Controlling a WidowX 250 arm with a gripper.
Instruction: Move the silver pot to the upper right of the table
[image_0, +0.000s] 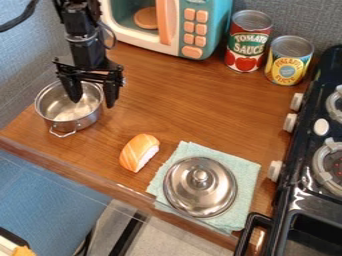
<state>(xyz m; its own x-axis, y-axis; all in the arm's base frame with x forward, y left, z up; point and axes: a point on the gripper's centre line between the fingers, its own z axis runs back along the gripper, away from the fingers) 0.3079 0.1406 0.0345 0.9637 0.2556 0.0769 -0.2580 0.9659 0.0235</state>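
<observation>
Near edge of desk (167, 117): silver lid (220, 187), knob up, flat on light teal cloth (246, 172). Cloth lies on desk, turned a bit, front part by the edge. Black toy stove (286, 197) along right side, 3 white knobs on the side facing the desk, 2 burners partly in view at right edge. Black loop handle (245, 240) at bottom right, next to cloth.

Salmon nigiri toy (138, 153) just left of cloth, not touching it, orange top, white rice side toward the lid.

Silver pot (73, 122) farther back, at left side of desk, upright, no lid on, 1 wire handle pointing toward near edge. Not at upper right. Black gripper (93, 103) hangs over its right part, pointing down. Jaws apart: 1 over the pot's inside, 1 out past the right rim, gap between them. Can't tell if either touches the pot.

Far side: yellow-label can (288, 62) at upper right, red-label can (248, 42) beside it to the left, both upright. Teal and white toy microwave (217, 25) left of the cans, orange handle, 7 orange buttons. Gray wall (294, 17) behind.
</observation>
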